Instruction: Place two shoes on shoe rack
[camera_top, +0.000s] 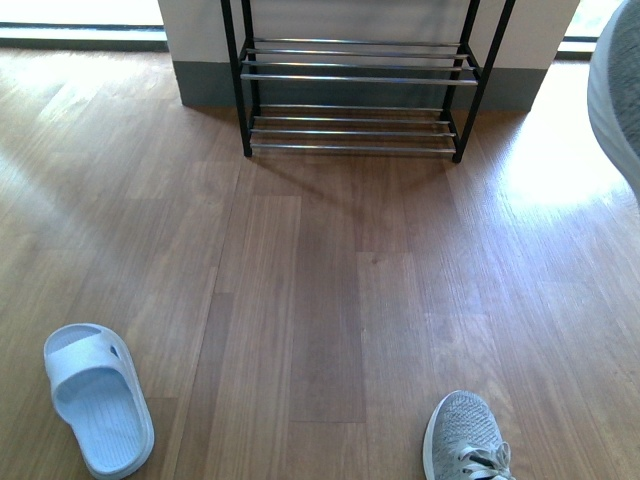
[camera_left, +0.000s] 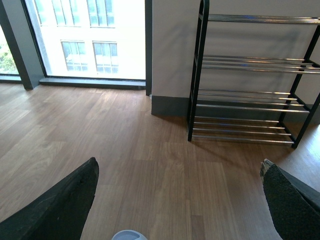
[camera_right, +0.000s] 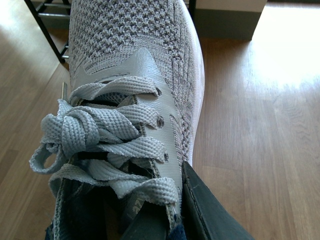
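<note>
Pale blue rubber at the near left: one slide (camera_top: 98, 400) lies sole-down on the wooden floor (camera_top: 320, 300), strap end toward the rack, well apart from everything else. Its rim just shows at the edge of the left wrist view. The left claw (camera_left: 177, 205) is held level, short of it, with its two dark fingers (camera_left: 60, 205) spread wide and nothing between them. My read is that it is idle and not committed to a pick.

Centre, far side: the shoe rack (camera_top: 360, 95) stands against the wall, a black frame with thin silver bars. I see no shoe on any tier in view, so I judge nothing is placed yet.

Near right: the second sneaker (camera_top: 465, 440), grey knit, sits on the floor with its toe toward the rack. Its heel is cut off by the frame edge.

Far right: the raised sneaker (camera_top: 620, 90) shows only as a grey curve at the frame edge, off the floor. In the right wrist view the right claw (camera_right: 175, 220) is closed on the wall of the shoe's collar. One finger (camera_right: 210, 210) is outside and the other seems to be inside the opening. The laces face the camera and the toe points at a corner of the rack. Pinching the collar leaves the sole free, which should let the shoe settle flat across the bars. I take this shoe to be the first of the two, in carry.
</note>
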